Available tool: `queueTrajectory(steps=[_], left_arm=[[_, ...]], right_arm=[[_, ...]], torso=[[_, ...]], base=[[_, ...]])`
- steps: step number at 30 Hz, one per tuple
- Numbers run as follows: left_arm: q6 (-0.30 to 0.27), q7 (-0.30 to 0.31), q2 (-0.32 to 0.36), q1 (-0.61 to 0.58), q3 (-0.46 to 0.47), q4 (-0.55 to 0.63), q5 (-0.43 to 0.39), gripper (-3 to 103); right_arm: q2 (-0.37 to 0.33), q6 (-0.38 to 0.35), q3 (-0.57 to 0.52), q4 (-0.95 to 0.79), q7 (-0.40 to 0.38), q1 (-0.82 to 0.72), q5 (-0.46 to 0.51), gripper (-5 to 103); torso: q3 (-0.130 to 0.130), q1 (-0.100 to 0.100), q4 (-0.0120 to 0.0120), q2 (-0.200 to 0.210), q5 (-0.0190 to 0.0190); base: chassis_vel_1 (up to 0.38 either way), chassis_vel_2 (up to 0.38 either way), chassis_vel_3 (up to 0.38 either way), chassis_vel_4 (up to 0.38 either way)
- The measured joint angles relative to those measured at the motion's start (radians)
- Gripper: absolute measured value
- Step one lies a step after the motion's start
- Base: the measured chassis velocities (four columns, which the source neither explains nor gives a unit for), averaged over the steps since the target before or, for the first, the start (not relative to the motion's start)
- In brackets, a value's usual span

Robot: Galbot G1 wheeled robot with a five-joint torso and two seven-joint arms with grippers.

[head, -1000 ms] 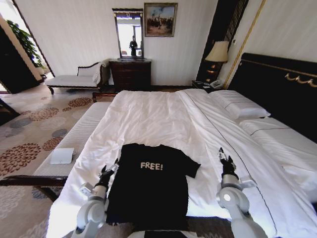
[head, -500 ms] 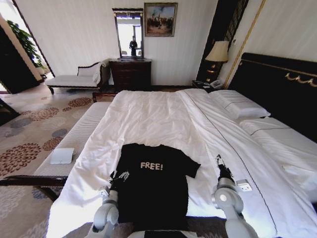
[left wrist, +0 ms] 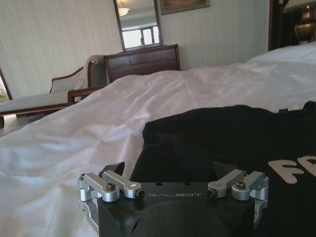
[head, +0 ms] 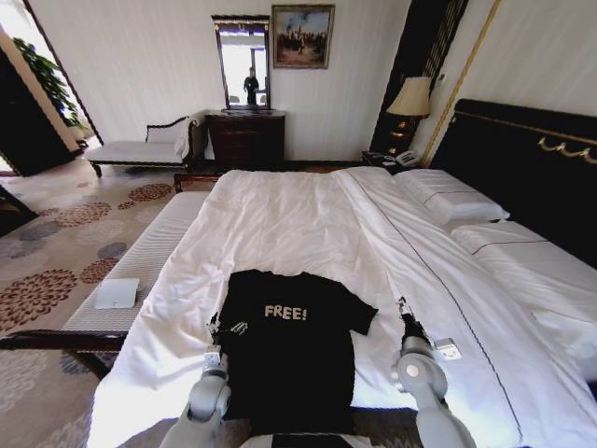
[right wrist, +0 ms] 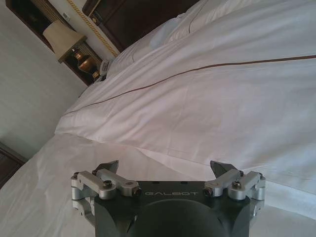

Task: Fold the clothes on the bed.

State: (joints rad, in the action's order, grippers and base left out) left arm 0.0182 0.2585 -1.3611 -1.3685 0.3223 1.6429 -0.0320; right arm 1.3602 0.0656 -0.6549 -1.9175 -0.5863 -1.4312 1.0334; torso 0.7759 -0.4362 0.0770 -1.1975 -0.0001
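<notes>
The clothes are one black T-shirt [head: 284, 359] with white "FREE!" lettering, lying flat on the near part of the bed's white duvet [head: 280, 224]. My left gripper [head: 227, 327] is over the shirt's left edge near the sleeve. In the left wrist view this gripper [left wrist: 169, 170] is open, with the black cloth [left wrist: 222, 138] right in front of its fingers. My right gripper [head: 406, 315] hovers over bare duvet, a short way right of the shirt's right sleeve. In the right wrist view it [right wrist: 164, 168] stands open with nothing between its fingers, facing white duvet [right wrist: 207, 108].
Pillows [head: 452, 198] and a dark headboard [head: 518, 154] lie to the right. A long white bench [head: 149, 257] with a small white box [head: 117, 293] runs along the bed's left side. A dresser [head: 245, 140], a chaise [head: 140, 149] and a lamp [head: 410, 98] stand by the far wall.
My left gripper has moved right, from the duvet beside the shirt onto its left edge. My right gripper has shifted left and lower, closer to the shirt's right sleeve. The shirt has not moved.
</notes>
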Motion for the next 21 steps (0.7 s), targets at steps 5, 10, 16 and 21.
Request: queueTrajectory(steps=[5, 10, 16, 21], left_arm=[[-0.019, 0.022, -0.002, 0.041, -0.041, -0.038, 0.03, 100], [-0.07, 0.061, -0.012, 0.069, -0.066, -0.073, 0.076, 100], [-0.131, 0.113, -0.024, 0.1, -0.054, -0.103, 0.074, 100], [-0.138, 0.134, -0.027, 0.121, -0.018, -0.121, 0.053, 100]], right_arm=[[0.0, -0.002, 0.0, 0.001, -0.007, -0.002, 0.001, 100], [0.0, -0.005, 0.0, -0.004, -0.011, -0.005, 0.001, 100], [0.003, -0.005, 0.001, -0.006, -0.013, -0.01, 0.001, 100], [0.004, -0.006, 0.007, -0.005, -0.014, -0.009, 0.001, 100]], torso=[[0.0, 0.0, 0.0001, 0.0, 0.0001], [0.0, 0.0, 0.0001, 0.0, 0.0001], [0.0, 0.0, 0.0001, 0.0, 0.0001], [0.0, 0.0, 0.0002, 0.0, 0.0]], base=[[0.0, 0.0, 0.0, 0.0], [0.0, 0.0, 0.0, 0.0], [0.0, 0.0, 0.0, 0.0], [0.0, 0.0, 0.0, 0.0]])
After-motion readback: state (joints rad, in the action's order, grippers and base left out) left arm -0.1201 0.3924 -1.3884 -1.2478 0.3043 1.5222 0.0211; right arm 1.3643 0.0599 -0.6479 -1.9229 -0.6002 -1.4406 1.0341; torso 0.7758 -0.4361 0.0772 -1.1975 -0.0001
